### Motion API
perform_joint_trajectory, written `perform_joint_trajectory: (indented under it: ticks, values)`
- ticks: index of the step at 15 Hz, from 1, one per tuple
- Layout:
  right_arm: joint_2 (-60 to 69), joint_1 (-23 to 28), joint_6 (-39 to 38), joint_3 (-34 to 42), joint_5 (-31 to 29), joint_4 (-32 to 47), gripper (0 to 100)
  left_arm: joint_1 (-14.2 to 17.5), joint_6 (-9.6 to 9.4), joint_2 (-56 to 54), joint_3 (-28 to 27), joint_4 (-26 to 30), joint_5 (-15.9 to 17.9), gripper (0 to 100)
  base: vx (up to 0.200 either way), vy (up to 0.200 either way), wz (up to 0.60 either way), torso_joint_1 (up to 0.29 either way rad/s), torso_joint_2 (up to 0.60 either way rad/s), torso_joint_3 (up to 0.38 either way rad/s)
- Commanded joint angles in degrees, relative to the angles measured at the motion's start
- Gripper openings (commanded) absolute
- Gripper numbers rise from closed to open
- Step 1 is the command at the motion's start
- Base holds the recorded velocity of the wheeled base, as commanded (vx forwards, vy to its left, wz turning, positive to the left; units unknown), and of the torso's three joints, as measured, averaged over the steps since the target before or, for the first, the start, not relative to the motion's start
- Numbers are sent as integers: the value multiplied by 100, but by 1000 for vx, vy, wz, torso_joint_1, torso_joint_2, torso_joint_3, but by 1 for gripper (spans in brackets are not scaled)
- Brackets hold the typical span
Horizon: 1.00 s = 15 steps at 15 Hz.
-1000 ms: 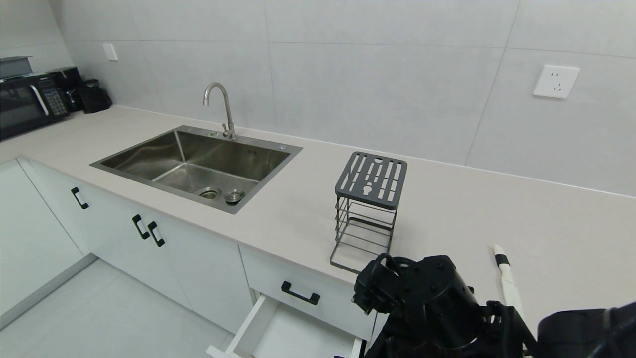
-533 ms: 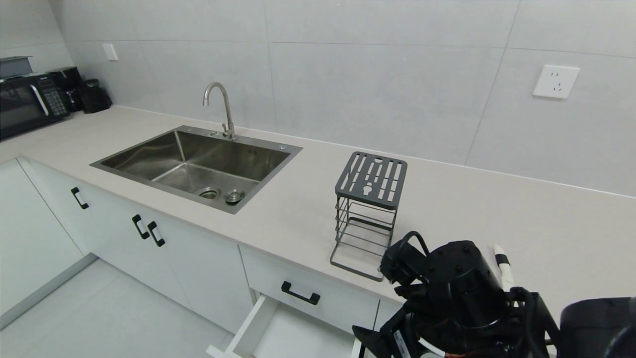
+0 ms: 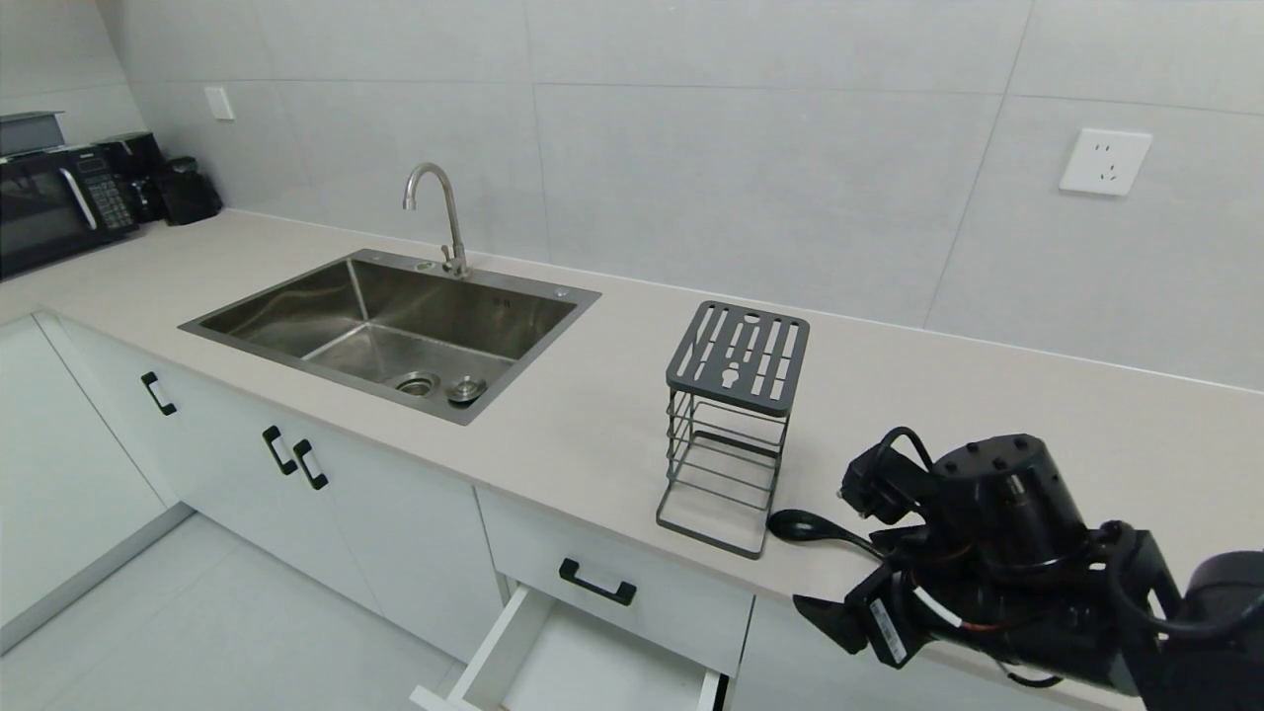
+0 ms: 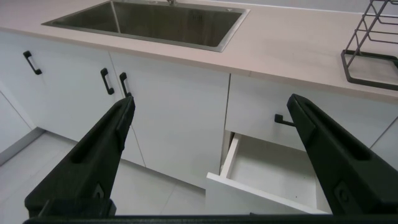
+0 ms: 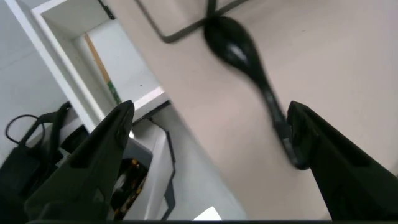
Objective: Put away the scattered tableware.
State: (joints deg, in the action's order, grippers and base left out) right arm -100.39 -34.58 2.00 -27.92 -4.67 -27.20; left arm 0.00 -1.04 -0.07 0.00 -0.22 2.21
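- Countertop (image 3: 592, 425), pale beige, runs along the tiled wall and carries everything I am working with.
- Steel sink (image 3: 454, 306) is set into it on my left, with a curved faucet (image 3: 434, 212) at its back rim.
- White drawer (image 3: 592, 667) stands pulled open below the counter edge, under a shut drawer front that has a black handle (image 3: 596, 583). In my right wrist view a thin wooden stick (image 5: 102, 68) with a green section lies inside it.
- Dark wire rack (image 3: 736, 355) stands upright on the counter, right of the sink and near the front edge, its slotted top plate facing up.
- My right gripper (image 5: 208, 162) hangs over the counter just right of the rack. Its fingers are spread wide and grip nothing.
- My left gripper (image 4: 211, 162) is low in front of the cabinets, facing the open drawer. Its fingers are also spread wide and have hold of nothing.
- Black spoon (image 3: 802, 525) lies flat on the counter with its bowl just beside the rack's base frame on the right. Its handle runs away from the rack and under my right arm. In the right wrist view the handle's end lies close to one finger (image 5: 336, 162), but I cannot tell whether they touch.
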Motion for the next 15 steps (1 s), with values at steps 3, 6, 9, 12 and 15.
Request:
perform_joint_trajectory:
  ticks: [3, 6, 9, 12, 15]
  values:
    - [-148, 1270, 1092, 6, 871, -260, 100, 0, -2, 7, 0, -4, -1, 100, 0, 0, 0, 0, 0, 0]
    - [-455, 1411, 1154, -3, 1038, -400, 100, 0, -2, 7, 0, -4, -1, 100, 0, 0, 0, 0, 0, 0]
    - [-798, 1349, 1171, -38, 1021, -409, 100, 0, -2, 7, 0, -4, -1, 100, 0, 0, 0, 0, 0, 0]
    - [-1229, 1358, 1127, -241, 1029, -629, 100, 0, -2, 7, 0, -4, -1, 100, 0, 0, 0, 0, 0, 0]
    - [-1378, 1375, 1101, -399, 1029, -638, 100, 0, -2, 7, 0, -4, -1, 100, 0, 0, 0, 0, 0, 0]
